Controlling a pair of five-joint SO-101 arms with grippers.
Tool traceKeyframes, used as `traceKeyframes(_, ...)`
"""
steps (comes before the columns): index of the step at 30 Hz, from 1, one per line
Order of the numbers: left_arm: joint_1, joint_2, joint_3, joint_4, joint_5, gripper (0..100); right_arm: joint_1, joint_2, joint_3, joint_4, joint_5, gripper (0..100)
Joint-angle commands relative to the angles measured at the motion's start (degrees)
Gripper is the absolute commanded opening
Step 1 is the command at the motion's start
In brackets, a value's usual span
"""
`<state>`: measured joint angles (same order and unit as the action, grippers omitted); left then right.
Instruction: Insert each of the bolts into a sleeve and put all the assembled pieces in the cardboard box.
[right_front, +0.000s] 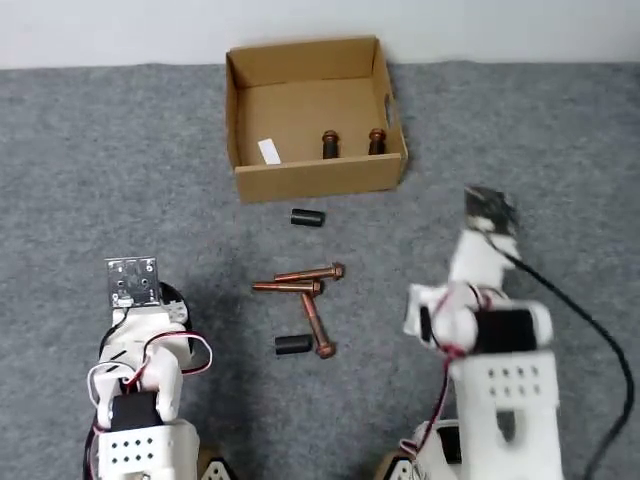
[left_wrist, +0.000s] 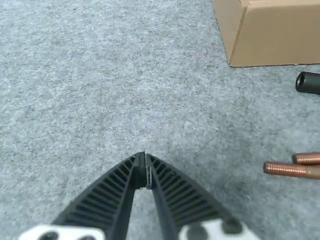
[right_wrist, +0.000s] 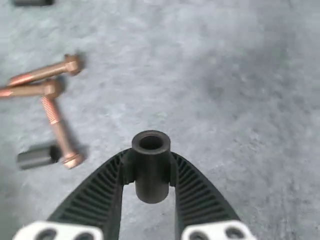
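though two assembled pieces (right_front: 329, 144) already stand in the box (right_front: 320, 180), the job is judged under half done. three bolts (right_front: 310, 272) lie loose mid-bench, none sleeved. one sleeve (right_front: 307, 217) lies just in front of the box, and a second sleeve (right_front: 293, 345) lies beside the nearest bolt's head. the right pincer (right_wrist: 150, 156) grips a third sleeve (right_wrist: 151, 172), its bore empty. the left pincer (left_wrist: 144, 161) is closed on nothing. remaining: three insertions, three deposits. the bench (right_front: 120, 160) has a grey felt-like covering, with a pale wall (right_front: 100, 30) behind.
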<state>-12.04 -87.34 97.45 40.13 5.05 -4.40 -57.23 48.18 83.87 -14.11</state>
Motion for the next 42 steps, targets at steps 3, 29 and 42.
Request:
traceKeyframes(3, 0.5, -0.1, -0.7, -1.0, -0.7, 1, 7.9, -13.9, 8.6, -1.5, -0.2, 0.8)
traceKeyframes(29, 14.6, 23.6, -30.8, 17.4, -3.9, 1, 17.8, -38.2, 19.3, -2.8, 7.1, 0.8)
traceKeyframes(42, 24.3, 67.1, -60.9, 16.8, -25.9, 1, 18.1, -38.2, 19.7, -2.9, 7.1, 0.8)
